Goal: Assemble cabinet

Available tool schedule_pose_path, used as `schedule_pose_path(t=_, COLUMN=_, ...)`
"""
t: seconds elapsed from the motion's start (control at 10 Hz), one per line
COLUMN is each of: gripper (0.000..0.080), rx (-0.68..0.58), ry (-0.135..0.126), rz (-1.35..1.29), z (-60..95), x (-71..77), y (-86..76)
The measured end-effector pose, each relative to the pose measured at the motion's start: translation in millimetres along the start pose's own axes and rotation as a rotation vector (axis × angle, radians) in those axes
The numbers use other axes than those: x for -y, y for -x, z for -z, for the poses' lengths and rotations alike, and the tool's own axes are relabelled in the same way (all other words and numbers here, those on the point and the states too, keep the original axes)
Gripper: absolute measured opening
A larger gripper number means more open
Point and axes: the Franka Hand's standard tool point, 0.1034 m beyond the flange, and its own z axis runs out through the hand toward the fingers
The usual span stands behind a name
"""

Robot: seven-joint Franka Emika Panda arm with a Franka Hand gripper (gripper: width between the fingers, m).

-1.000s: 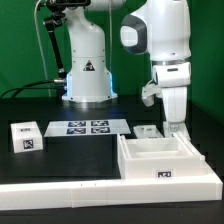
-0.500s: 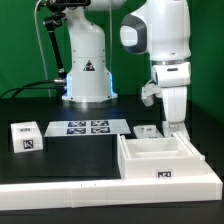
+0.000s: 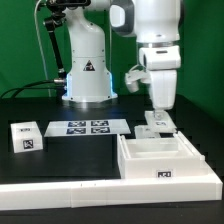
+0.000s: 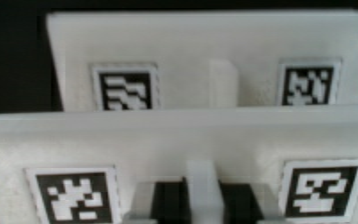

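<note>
1. The tool hangs straight down over a small white panel, with its fingers closed on it.
2. That panel is held just above the black worktop, just behind the rear wall of the cabinet. The cabinet is an open-topped white box with a tag on its front face, at the exterior view's right.
3. The blurred wrist view is filled with tagged white faces close beneath the tool.
4. A tagged white block sits well apart at the exterior view's left. The marker board lies between it and the panel.
5. A long white ledge runs along the front, touching the cabinet's front. The arm's base stands behind the marker board.
</note>
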Motion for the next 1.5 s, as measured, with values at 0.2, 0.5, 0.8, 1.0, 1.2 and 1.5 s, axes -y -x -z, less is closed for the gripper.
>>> schedule_pose_path(t=0.2, gripper=0.0068, rx=-0.001, ry=-0.001, rz=-0.019, z=-0.7, x=-2.6, y=4.6)
schedule_pose_path(t=0.5, gripper=0.0068, rx=0.002, ry=-0.004, rz=-0.011, z=4.4, x=-20.2, y=4.1)
schedule_pose_path(t=0.8, gripper=0.0069, rx=-0.003, ry=0.005, rz=-0.012, z=13.1, x=-52.8, y=-4.4)
schedule_pose_path(t=1.0, gripper=0.0069, rx=-0.001, ry=0.000, rz=-0.015, z=11.2, x=-50.0, y=-2.3)
schedule_pose_path(t=1.2, gripper=0.0069, rx=0.001, ry=0.006, rz=-0.011, z=16.0, x=-53.2, y=-0.2)
schedule_pose_path(t=1.5, gripper=0.0069, rx=-0.004, ry=0.009, rz=-0.015, z=16.7, x=-62.3, y=-2.7)
